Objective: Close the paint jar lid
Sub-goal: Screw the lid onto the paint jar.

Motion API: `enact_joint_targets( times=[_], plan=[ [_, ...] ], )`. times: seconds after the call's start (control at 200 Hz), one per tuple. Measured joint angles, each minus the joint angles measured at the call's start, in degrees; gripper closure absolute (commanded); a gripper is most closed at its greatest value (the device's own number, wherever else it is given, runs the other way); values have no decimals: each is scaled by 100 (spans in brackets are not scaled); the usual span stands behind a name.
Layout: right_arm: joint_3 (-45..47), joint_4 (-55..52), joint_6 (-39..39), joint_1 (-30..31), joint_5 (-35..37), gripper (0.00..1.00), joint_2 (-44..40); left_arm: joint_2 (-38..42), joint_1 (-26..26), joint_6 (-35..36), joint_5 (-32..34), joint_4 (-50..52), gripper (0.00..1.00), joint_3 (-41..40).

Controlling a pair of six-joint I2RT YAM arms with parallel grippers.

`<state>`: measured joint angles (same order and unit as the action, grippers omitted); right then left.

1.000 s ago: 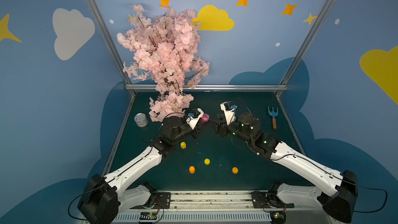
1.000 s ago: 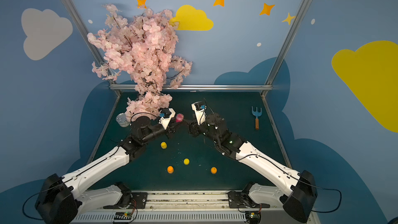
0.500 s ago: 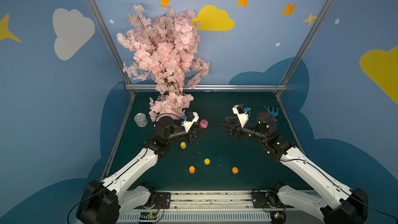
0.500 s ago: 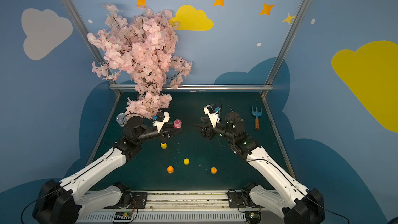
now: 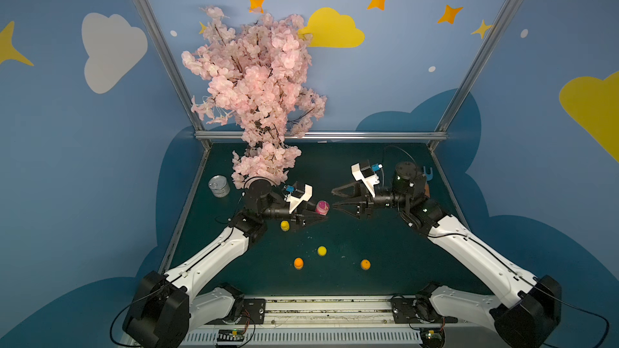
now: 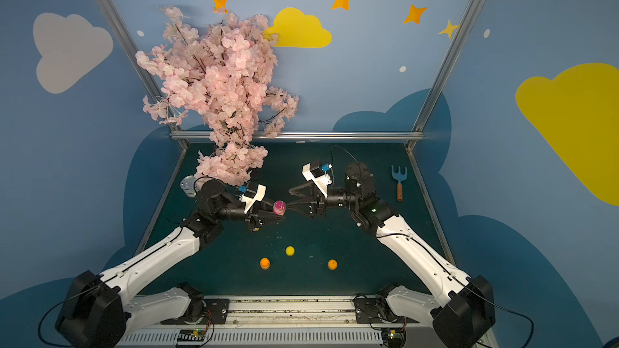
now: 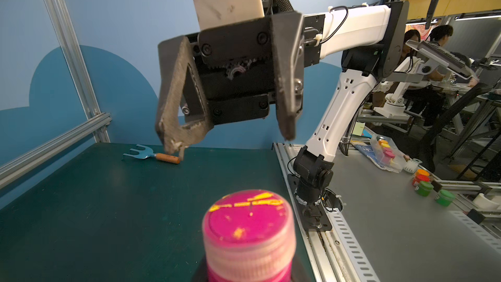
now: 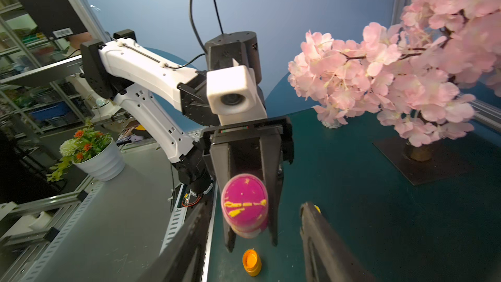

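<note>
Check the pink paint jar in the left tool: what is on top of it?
A pink lid smeared with yellow paint caps the jar, held by the left tool. The lid hides whatever is inside.

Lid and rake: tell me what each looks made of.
Lid: probably plastic, going by its moulded ribbed skirt; the top is dull magenta, smeared with yellow paint.
Rake: the head looks like blue-painted metal, with thin flat tines and a slight sheen. The handle looks like wood, matte orange-brown, though it is too small to be sure.
</note>
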<state>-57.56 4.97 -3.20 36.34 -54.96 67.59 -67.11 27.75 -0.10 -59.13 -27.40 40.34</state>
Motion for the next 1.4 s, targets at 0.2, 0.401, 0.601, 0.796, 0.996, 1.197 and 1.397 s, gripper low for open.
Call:
enact_joint_targets(
  times=[0.2, 0.401, 0.601, 0.796, 0.996, 1.197, 1.397],
  plan=[
    [-70, -7, 111, 223, -131, 44, 350, -94, 0, -79, -103, -101, 88, 107],
    [-234, -4, 190, 332, -181, 52, 531, -94, 0, -83, -142, -155, 88, 175],
    [-328, -4, 190, 352, -214, 56, 544, -94, 0, -79, -153, -149, 88, 179],
    [-330, -2, 195, 354, -210, 67, 555, -94, 0, -72, -160, -140, 89, 179],
    [-354, 0, 203, 358, -210, 88, 627, -94, -15, -31, -153, -11, 89, 195],
    [-439, -96, 238, 363, -57, 100, 706, -85, -26, 111, 83, 177, 91, 229],
    [-686, -396, 321, 367, 343, 100, 850, 20, -37, 348, 643, 501, 92, 284]
  ],
)
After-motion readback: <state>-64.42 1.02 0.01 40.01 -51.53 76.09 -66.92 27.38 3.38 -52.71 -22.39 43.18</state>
